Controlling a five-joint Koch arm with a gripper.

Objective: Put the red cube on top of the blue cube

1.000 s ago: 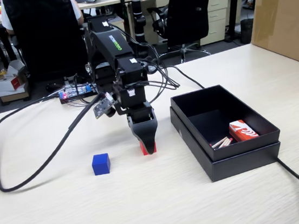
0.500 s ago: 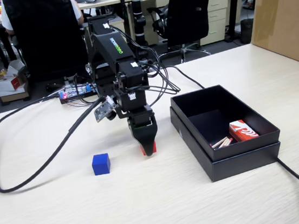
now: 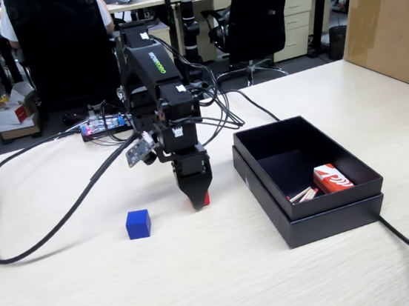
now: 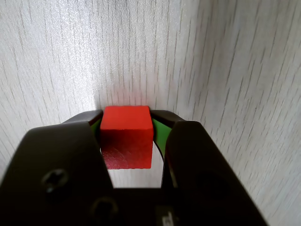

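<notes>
Two jaws of the gripper (image 4: 127,123) clamp the red cube (image 4: 126,136) just above the table (image 3: 204,272). Blue cube (image 3: 138,224) sits at 9 o'clock from it, apart, in the fixed view.

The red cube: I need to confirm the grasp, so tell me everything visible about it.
The red cube is small, solid and bright red with plain matte faces. In the wrist view it sits squarely between the jaws of the gripper, green pads pressing two opposite sides, and the wood-grain table lies beyond it. In the fixed view only a red sliver shows beside the fingertips; whether it touches the table is unclear.
</notes>
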